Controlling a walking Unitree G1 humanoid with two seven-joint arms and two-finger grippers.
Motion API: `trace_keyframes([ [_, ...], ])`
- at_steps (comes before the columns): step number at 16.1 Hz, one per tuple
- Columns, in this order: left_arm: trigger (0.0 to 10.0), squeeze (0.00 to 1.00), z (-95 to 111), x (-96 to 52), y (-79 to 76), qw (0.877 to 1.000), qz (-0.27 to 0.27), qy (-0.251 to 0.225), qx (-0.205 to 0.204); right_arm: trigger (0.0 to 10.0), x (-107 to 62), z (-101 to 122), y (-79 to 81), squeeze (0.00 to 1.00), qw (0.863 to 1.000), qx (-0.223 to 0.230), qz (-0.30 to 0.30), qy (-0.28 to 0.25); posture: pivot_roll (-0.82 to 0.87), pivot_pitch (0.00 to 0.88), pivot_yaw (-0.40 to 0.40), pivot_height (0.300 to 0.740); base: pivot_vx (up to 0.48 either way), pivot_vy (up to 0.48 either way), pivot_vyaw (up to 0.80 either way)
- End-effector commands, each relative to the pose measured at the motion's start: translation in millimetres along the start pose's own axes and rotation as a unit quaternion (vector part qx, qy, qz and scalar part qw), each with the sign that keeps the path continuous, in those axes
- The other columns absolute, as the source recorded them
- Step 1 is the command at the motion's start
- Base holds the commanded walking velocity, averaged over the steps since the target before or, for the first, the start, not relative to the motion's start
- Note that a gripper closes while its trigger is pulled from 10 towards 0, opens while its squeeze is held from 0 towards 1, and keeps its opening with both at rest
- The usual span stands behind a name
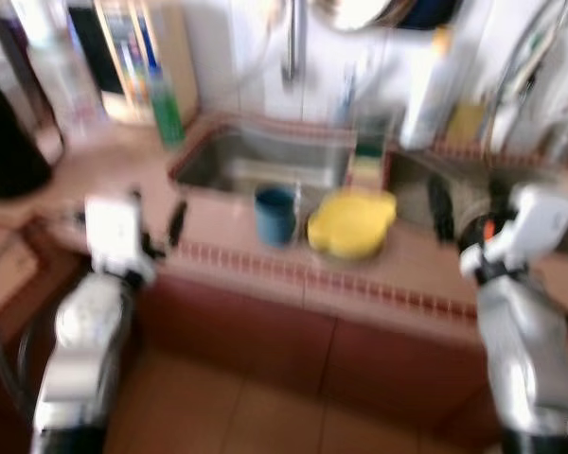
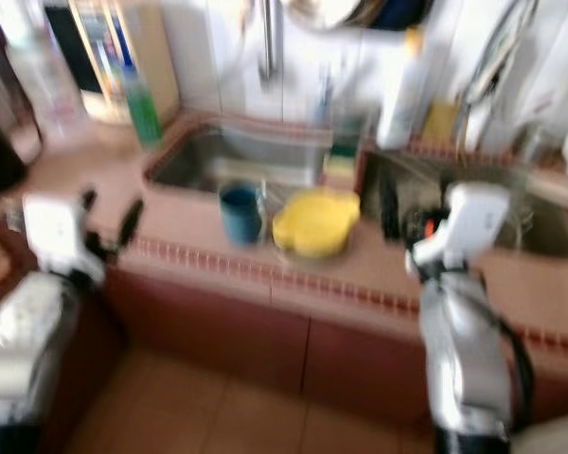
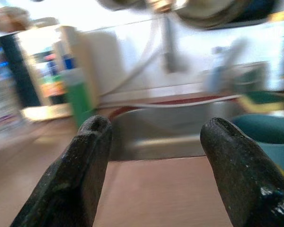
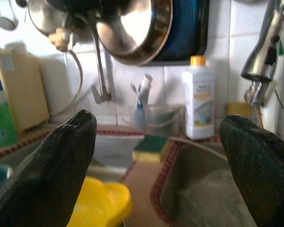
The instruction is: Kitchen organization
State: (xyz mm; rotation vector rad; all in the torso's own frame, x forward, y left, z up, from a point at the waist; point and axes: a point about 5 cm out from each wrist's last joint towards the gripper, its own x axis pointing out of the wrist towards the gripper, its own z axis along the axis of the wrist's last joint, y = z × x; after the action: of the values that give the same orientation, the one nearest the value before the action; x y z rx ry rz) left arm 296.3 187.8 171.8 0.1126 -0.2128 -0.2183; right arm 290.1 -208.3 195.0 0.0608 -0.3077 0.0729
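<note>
Terracotta-tiled counter (image 1: 265,248) with a blue cup (image 1: 275,214) beside a yellow bowl (image 1: 351,223), both on its front ledge before the steel sink (image 1: 265,161). Left hand (image 3: 154,156) and right hand (image 4: 161,156) hover near the counter edge, fingers spread, holding nothing.

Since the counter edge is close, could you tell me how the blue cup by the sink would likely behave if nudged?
The blue cup stands upright and looks taller than wide, so a high push would probably tip it. It looks like plastic, so likely light and not fragile. It sits close beside the yellow bowl, which may block sliding that way.
</note>
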Motion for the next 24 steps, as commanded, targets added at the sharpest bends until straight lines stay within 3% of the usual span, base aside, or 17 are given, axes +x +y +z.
trace_keyframes([
  [1, 10.0, 0.0, 5.0, -1.1, -5.3, 0.999, -0.036, -0.005, -0.002, 10.0, 2.0, 0.6, 5.1, 0.0, 0.999, -0.002, 0.033, 0.005, -0.17, 0.053, 0.032, 0.74, 0.0, 0.0, 0.0],
  [8, 10.0, 0.0, 4.9, -5.2, -33.5, 0.992, -0.127, -0.004, 0.014, 10.0, 1.3, -8.9, 15.4, 0.0, 0.988, -0.036, 0.143, 0.052, -0.17, 0.066, 0.027, 0.74, 0.0, 0.0, 0.0],
  [10, 10.0, 0.0, 6.3, -6.4, -56.7, 0.985, -0.171, -0.009, 0.008, 10.0, -1.8, -8.1, 24.3, 0.0, 0.982, -0.022, 0.18, 0.053, -0.17, 0.065, 0.029, 0.74, 0.0, 0.0, 0.0],
  [16, 10.0, 0.0, 9.4, 6.4, -83.6, 0.98, -0.198, -0.02, -0.018, 10.0, 1.0, -5.9, 41.5, 0.0, 0.972, -0.003, 0.233, 0.045, -0.18, 0.067, 0.034, 0.74, 0.0, 0.0, 0.0],
  [20, 10.0, 0.0, 11.2, 11.9, -74.4, 0.982, -0.187, -0.022, -0.011, 10.0, 15.7, -12.1, 65.6, 0.0, 0.955, 0.018, 0.292, 0.047, -0.18, 0.073, 0.037, 0.74, 0.0, 0.0, 0.0],
  [24, 10.0, 0.0, 12.0, 10.3, -61.0, 0.984, -0.18, -0.02, 0.001, 10.0, 24.6, -20.1, 73.2, 0.0, 0.948, 0.034, 0.311, 0.055, -0.16, 0.082, 0.026, 0.74, 0.0, 0.0, 0.0],
])
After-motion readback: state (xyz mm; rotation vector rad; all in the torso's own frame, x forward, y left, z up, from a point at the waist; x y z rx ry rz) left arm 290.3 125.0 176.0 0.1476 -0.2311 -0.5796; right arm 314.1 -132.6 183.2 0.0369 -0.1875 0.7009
